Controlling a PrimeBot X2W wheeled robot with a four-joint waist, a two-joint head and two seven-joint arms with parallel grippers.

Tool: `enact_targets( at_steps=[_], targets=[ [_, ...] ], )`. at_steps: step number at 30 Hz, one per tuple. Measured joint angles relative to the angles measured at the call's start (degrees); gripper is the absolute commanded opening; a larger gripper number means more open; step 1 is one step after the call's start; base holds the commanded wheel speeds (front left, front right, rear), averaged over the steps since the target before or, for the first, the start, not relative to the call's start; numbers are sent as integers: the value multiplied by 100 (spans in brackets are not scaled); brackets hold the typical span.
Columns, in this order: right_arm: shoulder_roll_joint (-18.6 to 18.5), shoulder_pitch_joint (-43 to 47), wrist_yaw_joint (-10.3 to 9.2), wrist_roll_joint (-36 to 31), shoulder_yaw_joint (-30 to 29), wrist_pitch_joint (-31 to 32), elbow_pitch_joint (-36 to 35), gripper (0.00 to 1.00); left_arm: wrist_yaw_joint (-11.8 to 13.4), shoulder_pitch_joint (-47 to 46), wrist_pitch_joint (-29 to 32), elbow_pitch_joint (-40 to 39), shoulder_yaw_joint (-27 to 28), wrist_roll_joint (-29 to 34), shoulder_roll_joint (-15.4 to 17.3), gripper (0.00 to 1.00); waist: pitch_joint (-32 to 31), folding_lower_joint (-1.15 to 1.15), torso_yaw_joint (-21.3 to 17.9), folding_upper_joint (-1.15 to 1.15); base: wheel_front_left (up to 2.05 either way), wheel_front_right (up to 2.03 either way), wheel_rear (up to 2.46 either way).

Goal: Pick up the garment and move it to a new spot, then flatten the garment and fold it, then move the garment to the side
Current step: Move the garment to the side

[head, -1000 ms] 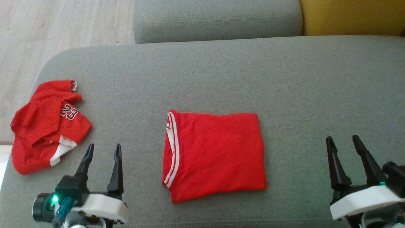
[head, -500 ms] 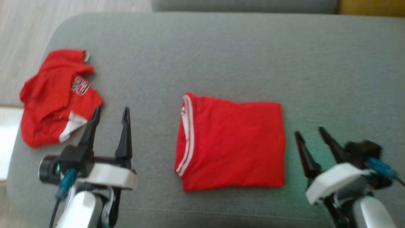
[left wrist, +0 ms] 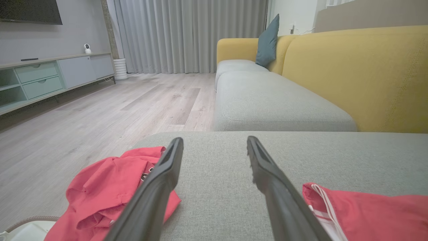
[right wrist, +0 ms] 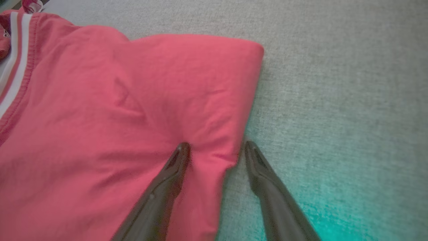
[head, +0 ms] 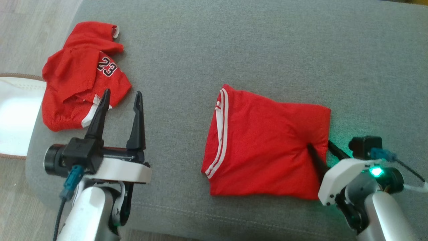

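Note:
The garment is a red shirt with white trim, folded into a rectangle in the middle of the grey sofa seat. My right gripper is open at its right edge. One finger presses on the cloth and the other rests on the sofa just beside that edge. In the right wrist view the garment puckers around the right gripper. My left gripper is open and holds nothing, left of the garment. The left wrist view has the left gripper above bare cushion, with the garment at lower right.
A crumpled red jersey marked 23 lies at the seat's left end, just beyond my left fingertips. A white object sits on the wooden floor off the left edge. Beyond the seat stand another grey cushion and a yellow backrest.
The head camera has tilted down and shifted. My right gripper has moved left onto the garment's right edge, and the cloth now wrinkles around its finger.

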Motion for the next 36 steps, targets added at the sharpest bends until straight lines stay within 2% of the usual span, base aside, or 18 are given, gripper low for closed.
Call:
enact_targets(
  at_steps=[1, 2, 7, 12, 17, 21, 27, 36],
  targets=[
    [18, -41, 0, 20, -4, 77, -9, 2, -42, 0, 0, 0, 41, 30, -31, 100, 7, 0, -3, 0, 0, 0, 0],
    [22, -78, 0, 24, -3, 174, -21, 0, -63, 0, 0, 0, 82, 42, -59, 100, 10, 0, -12, 0, 0, 0, 0],
    [22, -87, 0, -167, 138, 246, -264, 0, -127, 9, 0, 0, 209, 152, -82, 100, 8, 1, -146, 0, 0, 0, 0],
    [-9, -26, 0, -363, 187, 137, -721, 0, -200, 26, -1, -40, 309, 231, -78, 100, -12, 0, -462, 0, 0, 0, 0],
    [-58, 79, 0, -380, 115, 92, -1007, 0, -309, 134, -1, -100, 313, 286, -65, 100, -24, 0, -924, 0, 0, 0, 0],
    [-137, 16, 0, -341, -10, -16, -1072, 0, -411, 141, -1, -123, 286, 378, -30, 100, 1, 0, -1472, 0, 0, 0, 0],
    [-342, -472, 0, -234, -573, -234, -856, 0, -545, -82, -1, -127, 125, 444, 29, 100, 152, 0, -1997, 0, 0, 0, 0],
    [-772, -1700, 0, -235, -1714, -398, -641, 0, -700, -575, 10, -254, -116, 587, 53, 100, 729, 1, -2277, 0, 0, 0, 0]
  ],
)
